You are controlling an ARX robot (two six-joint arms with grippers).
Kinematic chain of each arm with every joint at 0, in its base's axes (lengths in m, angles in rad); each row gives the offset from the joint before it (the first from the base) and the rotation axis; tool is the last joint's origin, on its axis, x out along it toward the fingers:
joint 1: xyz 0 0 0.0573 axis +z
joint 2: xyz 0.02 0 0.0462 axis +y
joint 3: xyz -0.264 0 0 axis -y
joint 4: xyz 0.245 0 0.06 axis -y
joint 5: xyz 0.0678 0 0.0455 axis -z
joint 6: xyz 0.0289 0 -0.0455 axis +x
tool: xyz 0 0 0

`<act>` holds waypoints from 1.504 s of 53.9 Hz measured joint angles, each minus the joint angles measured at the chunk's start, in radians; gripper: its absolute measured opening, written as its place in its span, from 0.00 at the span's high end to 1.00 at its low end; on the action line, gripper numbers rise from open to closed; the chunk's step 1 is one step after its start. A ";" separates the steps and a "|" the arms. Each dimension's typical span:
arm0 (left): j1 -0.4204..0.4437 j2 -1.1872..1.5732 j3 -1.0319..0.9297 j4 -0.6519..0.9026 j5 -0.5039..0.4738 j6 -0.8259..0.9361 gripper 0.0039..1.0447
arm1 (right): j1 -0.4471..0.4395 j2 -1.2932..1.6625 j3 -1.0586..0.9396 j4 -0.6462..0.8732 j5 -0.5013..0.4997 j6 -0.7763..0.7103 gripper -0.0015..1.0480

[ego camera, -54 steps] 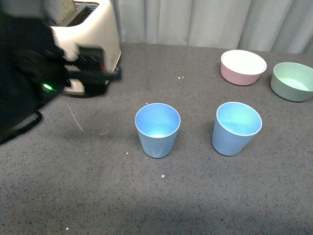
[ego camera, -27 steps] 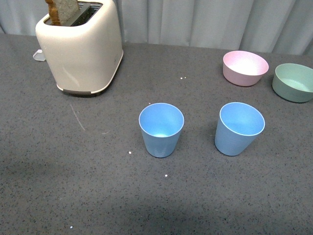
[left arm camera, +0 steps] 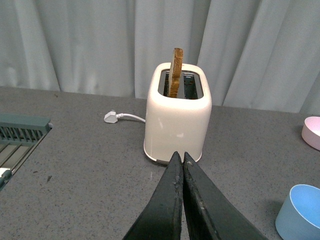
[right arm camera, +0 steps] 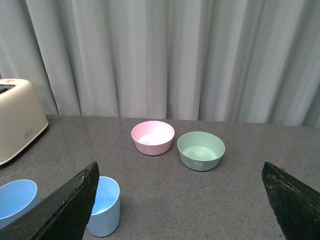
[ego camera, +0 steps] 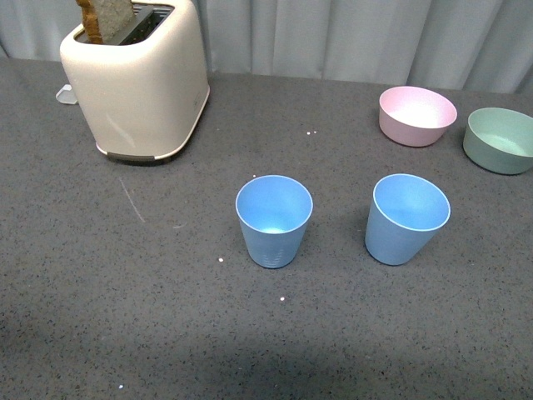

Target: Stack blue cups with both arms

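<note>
**front view.** two blue cups stand upright, mouths up, on the dark grey speckled surface [ego camera: 125,292]. they are apart from each other and not nested. the left blue cup [ego camera: 274,221] sits near the middle of the surface. the right blue cup [ego camera: 406,218] stands at 3 o'clock from it. a cream toaster [ego camera: 137,79] stands at 10 o'clock from the left blue cup. a slice of bread [ego camera: 104,17] sticks up out of one slot, and a white plug [ego camera: 65,94] lies just beside the toaster's far left side. the pink bowl [ego camera: 417,115] lies at 12 o'clock from the right blue cup. the green bowl [ego camera: 500,139] sits just beside the pink bowl at 4 o'clock, with a small gap between them. a pale grey curtain [ego camera: 350,37] hangs behind the far edge.

**left wrist view.** the left claw [left arm camera: 180,157] has its two black fingers pressed together along their length, with nothing between them. it hangs above the surface and points toward the base of the toaster. one blue cup shows at the edge of this view, well apart from the tips. a grey-green slatted rack [left arm camera: 22,130] lies off to the other side.

**right wrist view.** the right claw [right arm camera: 180,200] is spread wide and empty. its fingers [right arm camera: 65,210] show only at the two sides of the view. the pink and green bowls lie beyond the gap. both blue cups show partly behind one finger.
</note>
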State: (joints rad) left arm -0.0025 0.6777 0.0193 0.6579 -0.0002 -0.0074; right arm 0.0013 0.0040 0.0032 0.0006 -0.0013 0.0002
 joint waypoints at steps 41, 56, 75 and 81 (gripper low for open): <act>0.000 -0.368 -0.001 -0.344 0.000 0.003 0.97 | 0.000 0.000 0.000 0.000 0.000 0.000 0.09; 0.000 -0.471 -0.001 -0.447 0.000 0.003 0.97 | 0.000 0.000 0.000 0.000 0.000 0.000 0.09; 0.000 -0.672 -0.001 -0.655 0.000 0.003 0.97 | 0.000 0.000 0.000 0.000 0.000 0.000 0.09; 0.000 -0.672 -0.001 -0.656 0.000 0.003 0.85 | 0.000 0.000 0.000 0.000 0.000 0.000 0.09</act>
State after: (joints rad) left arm -0.0025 0.0055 0.0185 0.0021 0.0002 -0.0044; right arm 0.0013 0.0040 0.0032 0.0006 -0.0013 0.0002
